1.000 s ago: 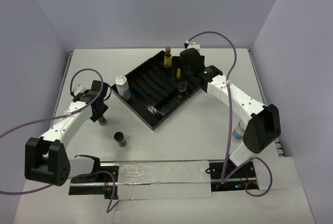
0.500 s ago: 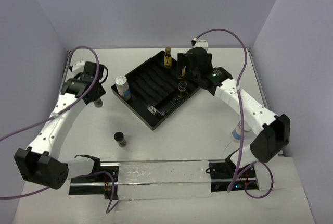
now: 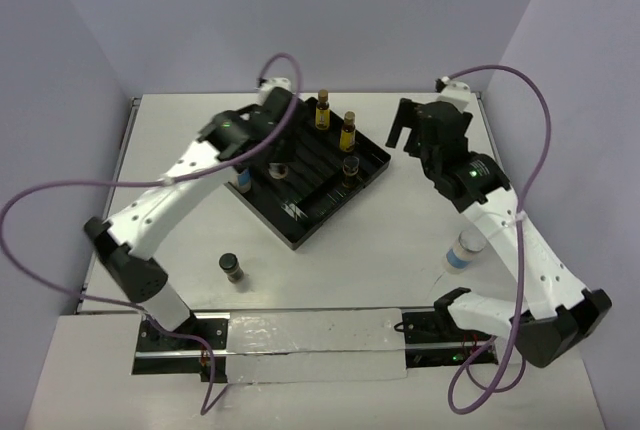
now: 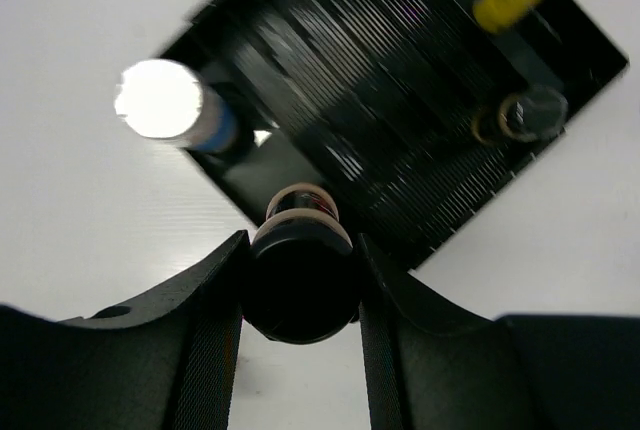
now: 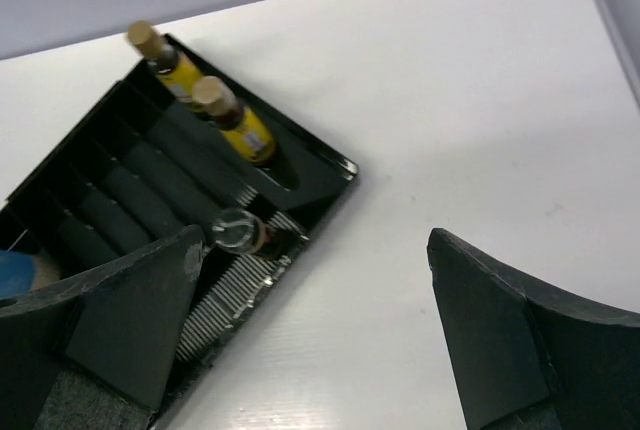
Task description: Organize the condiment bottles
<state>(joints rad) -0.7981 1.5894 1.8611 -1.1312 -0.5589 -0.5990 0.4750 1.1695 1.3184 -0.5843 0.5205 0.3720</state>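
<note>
1. White table (image 3: 400,250), closed in by pale lavender walls on three sides; both arm bases stand at its near edge.
2. Black ridged tray (image 3: 300,212): set cornerwise at mid-table, toward the far side.
3. Left gripper (image 4: 300,242): reaches over the left part of the tray. Its fingers are clamped on the sides of the held dark bottle (image 4: 300,295), which is short, black-capped and upright. The bottle sits over the tray's left edge; whether its base touches the tray cannot be told.
4. Right gripper (image 5: 313,240): fingers spread wide with nothing between them. It hangs above bare table, off the tray's right corner.
5. First amber bottle (image 3: 322,110): yellow label, upright in the tray at its far corner.
6. Second amber bottle (image 3: 348,132): same kind, upright in the tray, just beside the first along the far-right edge.
7. Dark bottle in the tray (image 3: 350,165): short and upright, near the right corner, on the near side of the amber pair.
8. Loose dark bottle (image 3: 232,267): short and black-capped, standing on the table at near left, well apart from the tray.
9. White-lidded bottle (image 4: 160,100): blue label, in the tray at its left corner. The left arm partly hides it in the top view.
10. Second white-lidded bottle (image 3: 458,253): stands on the table at right, well apart from the tray, partly behind the right arm.
</note>
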